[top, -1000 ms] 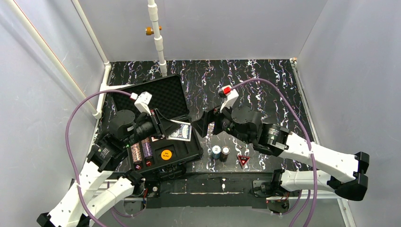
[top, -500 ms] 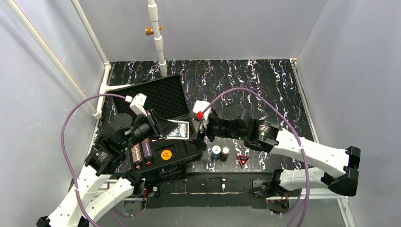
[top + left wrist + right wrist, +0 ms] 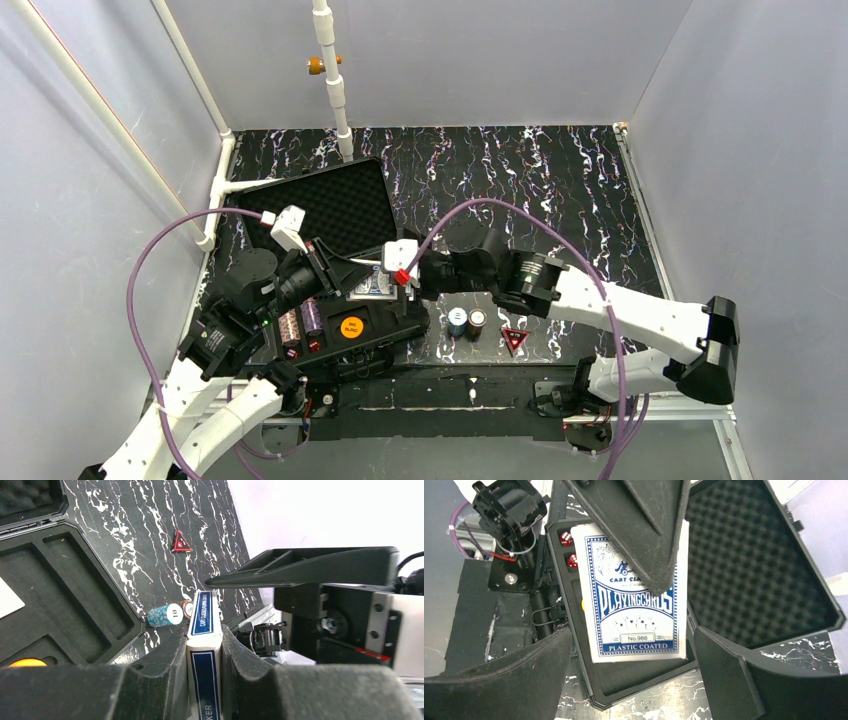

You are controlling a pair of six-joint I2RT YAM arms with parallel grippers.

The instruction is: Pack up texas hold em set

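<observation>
The black hard case [image 3: 400, 330] lies open on the marbled black table [image 3: 560, 190] in front of the left arm, its lid [image 3: 340, 205] folded back flat and lined with egg-crate foam, its slotted tray [image 3: 385, 312] nearer the arm bases. In the tray's left slots sit two chip stacks [image 3: 299, 320] lying on their sides, with an orange disc [image 3: 351, 326] just beside them and small red dice [image 3: 566, 538] near the front edge. The blue card deck [image 3: 634, 605] hangs above the tray's right part, clear of the foam. It is a white box with a blue border, blue ornament and the words "PLAYING CARDS", "PLASTIC COATED" and "No.988". The left pincer [image 3: 204, 630] is clamped on this deck across its thickness, one finger flat on each broad face, so that the narrow end of the box sticks out past the fingertips. The right pincer [image 3: 633, 631] stands spread wide, its two fingers well apart on either side of the deck's lower end; it touches neither the deck nor the case and has nothing in its grip. On the bare table just right of the case, a teal chip stack [image 3: 457, 321] and a darker chip stack [image 3: 477, 320] stand close together, and the red triangle [image 3: 514, 339] lies flat just beside them, farther right.
</observation>
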